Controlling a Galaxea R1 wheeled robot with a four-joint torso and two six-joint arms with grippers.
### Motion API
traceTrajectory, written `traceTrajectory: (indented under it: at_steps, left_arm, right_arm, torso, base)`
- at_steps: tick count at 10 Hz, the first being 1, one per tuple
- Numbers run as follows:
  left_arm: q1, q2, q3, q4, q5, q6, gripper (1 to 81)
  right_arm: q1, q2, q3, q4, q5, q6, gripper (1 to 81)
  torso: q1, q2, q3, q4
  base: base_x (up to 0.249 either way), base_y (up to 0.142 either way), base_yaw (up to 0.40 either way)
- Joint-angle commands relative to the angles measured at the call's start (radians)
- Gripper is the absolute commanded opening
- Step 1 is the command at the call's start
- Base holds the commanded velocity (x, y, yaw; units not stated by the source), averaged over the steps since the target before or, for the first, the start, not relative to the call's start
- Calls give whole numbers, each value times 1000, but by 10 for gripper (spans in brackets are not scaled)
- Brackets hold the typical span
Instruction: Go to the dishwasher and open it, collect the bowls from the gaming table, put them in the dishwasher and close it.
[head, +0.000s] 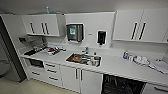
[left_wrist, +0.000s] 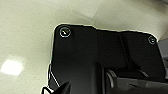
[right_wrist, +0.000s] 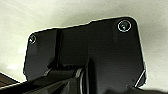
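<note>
Tool state on either arm cannot be told: both wrist views show the robot's dark plate over pale floor (left_wrist: 25, 37). From the head view, the dishwasher (head: 122, 85) stands open under the white counter (head: 112, 65), its dark interior with wire racks exposed, just right of white cabinet doors (head: 81, 80). On the counter, a sink (head: 83, 59) holds dishes; bottles (head: 125, 55) stand further right. Wall cabinets (head: 140, 25) hang above.

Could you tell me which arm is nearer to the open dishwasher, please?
Right, probably: the dishwasher lies right of centre in the head view, on the right arm's side, farther from the left. Both wrist views face pale floor, so unconfirmed.
</note>
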Motion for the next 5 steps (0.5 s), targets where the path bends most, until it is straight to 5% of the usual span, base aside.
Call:
traceTrajectory:
  at_steps: [1,5]
  left_arm:
    - [-41,-5,-3,2,43,5,811]
    - [-41,-3,-3,2,43,5,811]
  right_arm:
    - [53,4,-7,-9,-47,-2,811]
    - [49,7,-8,-13,-47,-33,811]
  torso:
    - [0,0,0,0]
    - [0,0,0,0]
  base:
    - [0,0,153]
    - [0,0,230]
